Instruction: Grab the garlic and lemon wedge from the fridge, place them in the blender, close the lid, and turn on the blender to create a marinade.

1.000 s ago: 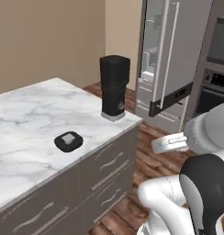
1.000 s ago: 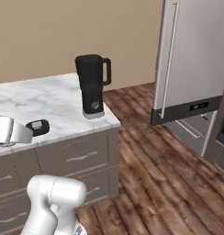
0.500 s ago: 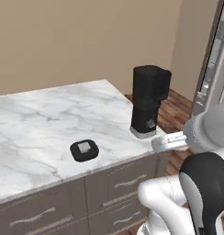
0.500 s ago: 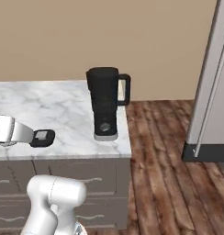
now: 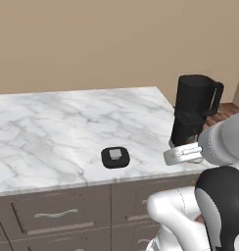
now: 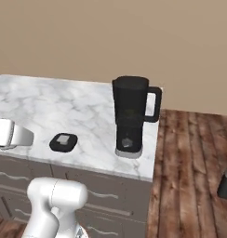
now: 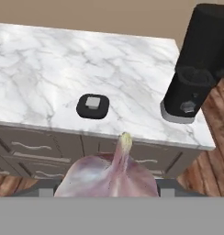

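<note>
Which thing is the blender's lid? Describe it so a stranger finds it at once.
Start at the marble counter with the tall black blender near its right end. Left of the blender, near the counter's front edge, lies the lid. It is low, flat, black and rounded, with a small grey square at its centre, unlike the upright jug.

— Where do we find the blender (image 6: 130,116)?
— On the counter (image 5: 58,127), near its right end, by the front edge.
— And the lid (image 5: 115,157)?
— Flat on the counter, left of the blender and apart from it. We see the garlic (image 7: 109,174) before the counter's front, between the gripper's jaws.
</note>
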You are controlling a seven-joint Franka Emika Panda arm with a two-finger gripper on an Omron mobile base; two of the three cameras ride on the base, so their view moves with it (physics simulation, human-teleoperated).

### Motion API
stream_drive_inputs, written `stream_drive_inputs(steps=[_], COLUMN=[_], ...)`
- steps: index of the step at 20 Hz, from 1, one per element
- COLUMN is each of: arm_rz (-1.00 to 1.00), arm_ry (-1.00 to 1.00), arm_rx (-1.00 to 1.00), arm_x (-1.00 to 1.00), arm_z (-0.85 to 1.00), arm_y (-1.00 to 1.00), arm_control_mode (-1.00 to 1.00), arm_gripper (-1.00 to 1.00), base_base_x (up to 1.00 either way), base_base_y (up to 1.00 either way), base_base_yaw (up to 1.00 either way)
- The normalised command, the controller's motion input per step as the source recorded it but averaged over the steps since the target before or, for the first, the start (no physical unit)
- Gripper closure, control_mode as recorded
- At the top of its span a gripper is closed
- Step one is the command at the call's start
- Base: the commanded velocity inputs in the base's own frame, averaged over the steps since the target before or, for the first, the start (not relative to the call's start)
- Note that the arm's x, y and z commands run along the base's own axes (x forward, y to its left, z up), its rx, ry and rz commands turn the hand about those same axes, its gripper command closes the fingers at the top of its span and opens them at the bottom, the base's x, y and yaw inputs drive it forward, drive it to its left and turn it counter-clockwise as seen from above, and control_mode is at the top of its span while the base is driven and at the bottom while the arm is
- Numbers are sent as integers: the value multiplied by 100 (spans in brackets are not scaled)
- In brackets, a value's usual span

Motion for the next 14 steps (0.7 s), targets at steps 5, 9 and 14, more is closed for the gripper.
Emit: stream_drive_inputs(steps=[5,9,14], arm_rz=[0,0,0], arm_ry=[0,0,0], arm_rx=[0,0,0], arm_x=[0,0,0], arm_z=[0,0,0], arm_y=[0,0,0], arm_control_mode=[100,100,100], arm_gripper=[100,100,100], base_base_x=[43,10,0], base_base_y=[-35,-6,0], base_base_yaw=[21,0,0])
